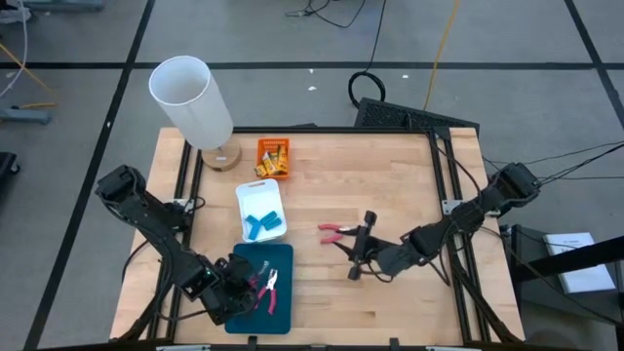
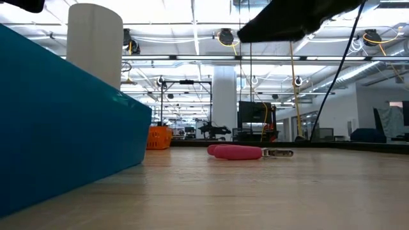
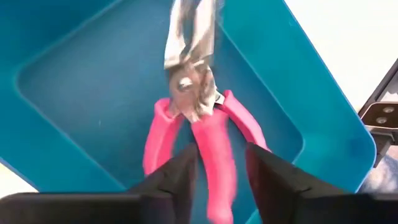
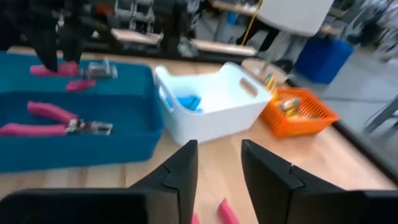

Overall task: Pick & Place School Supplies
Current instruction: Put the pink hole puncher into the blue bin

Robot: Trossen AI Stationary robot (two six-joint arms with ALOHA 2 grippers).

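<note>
Red-pink-handled pliers [image 1: 336, 231] lie flat on the wood table, also in the low view [image 2: 243, 152]. My right gripper [image 1: 359, 259] hangs open just near of them, and pink handle tips [image 4: 225, 213] show between its fingers. My left gripper [image 3: 217, 155] is over the teal tray [image 1: 283, 255], opening around another pair of pliers [image 3: 189, 87]. A third pair [image 4: 62, 124] lies on the tray floor. Light-blue pieces [image 1: 261, 226] sit in the white tray [image 1: 259, 195]. Yellow-orange packets [image 1: 274, 161] fill the orange tray [image 1: 261, 146]. My left gripper has one pink handle [image 3: 214, 146] of the pliers between its two opening fingers [image 3: 180, 177], lying along the handle. The metal head points away from the gripper. In the right wrist view the pair [image 4: 78, 70] is lifted clear above the teal tray's floor.
A tall white cylinder [image 1: 190, 93] stands at the table's far left on a round wooden base [image 1: 222, 158]. The three trays line up left of centre. Bare wood lies between the trays and my right arm. The teal tray's wall [image 2: 64, 128] fills the low view's left.
</note>
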